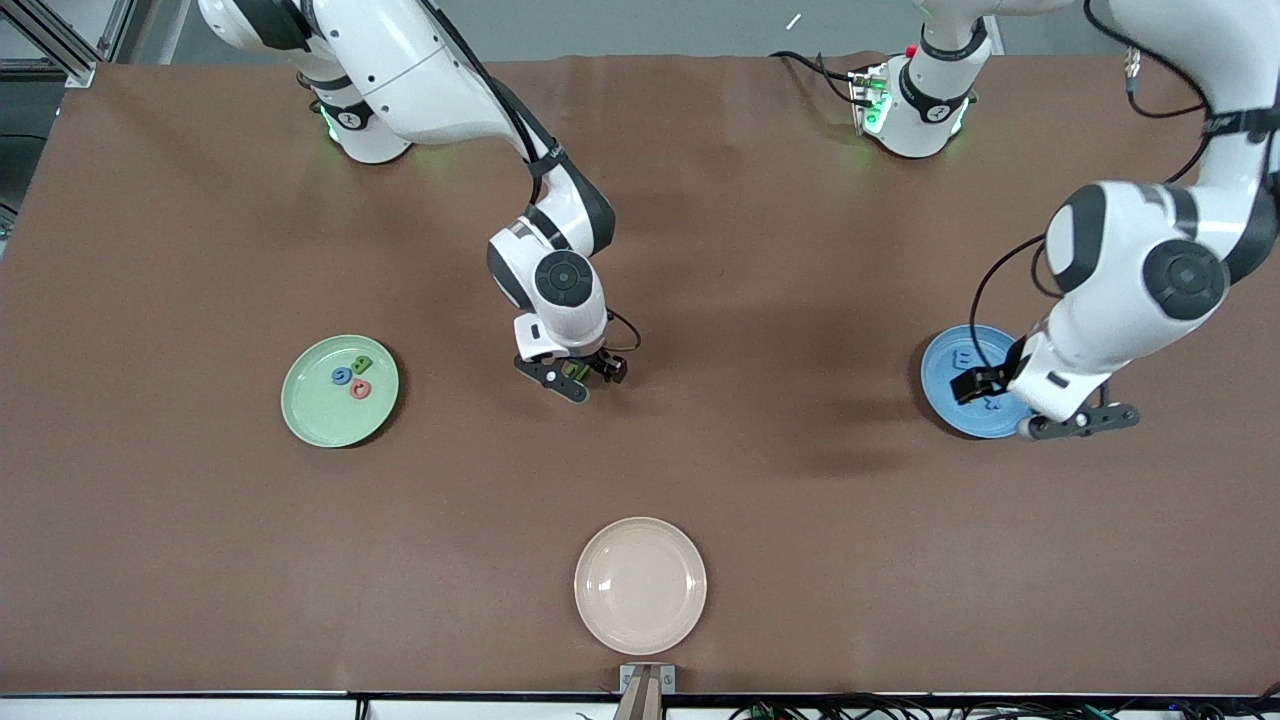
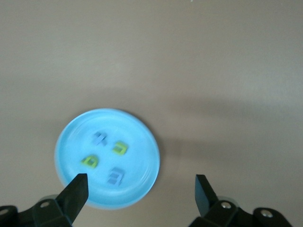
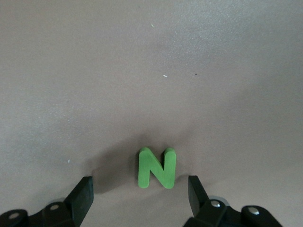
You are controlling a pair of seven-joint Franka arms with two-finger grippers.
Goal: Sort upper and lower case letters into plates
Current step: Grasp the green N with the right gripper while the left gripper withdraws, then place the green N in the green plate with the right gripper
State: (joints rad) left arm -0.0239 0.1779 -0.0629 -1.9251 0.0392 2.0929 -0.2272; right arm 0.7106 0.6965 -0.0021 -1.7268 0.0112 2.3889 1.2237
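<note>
Brown cloth covers the table (image 1: 200, 560). Near its middle the right gripper (image 1: 578, 375) is low over a green letter N (image 3: 156, 168), its jaws spread to either side of the piece and apart from it. Over the blue plate (image 2: 71, 142), which holds four letters, the left gripper (image 1: 1075, 422) hangs with jaws wide. Three letters lie in the mint green plate (image 1: 315, 405); a cream plate (image 1: 640, 585) sits nearest the camera.

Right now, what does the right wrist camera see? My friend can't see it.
A small flat green letter N lies on the brown table cloth, between the two black fingers of the right gripper, which stand open on either side of it without touching it.
</note>
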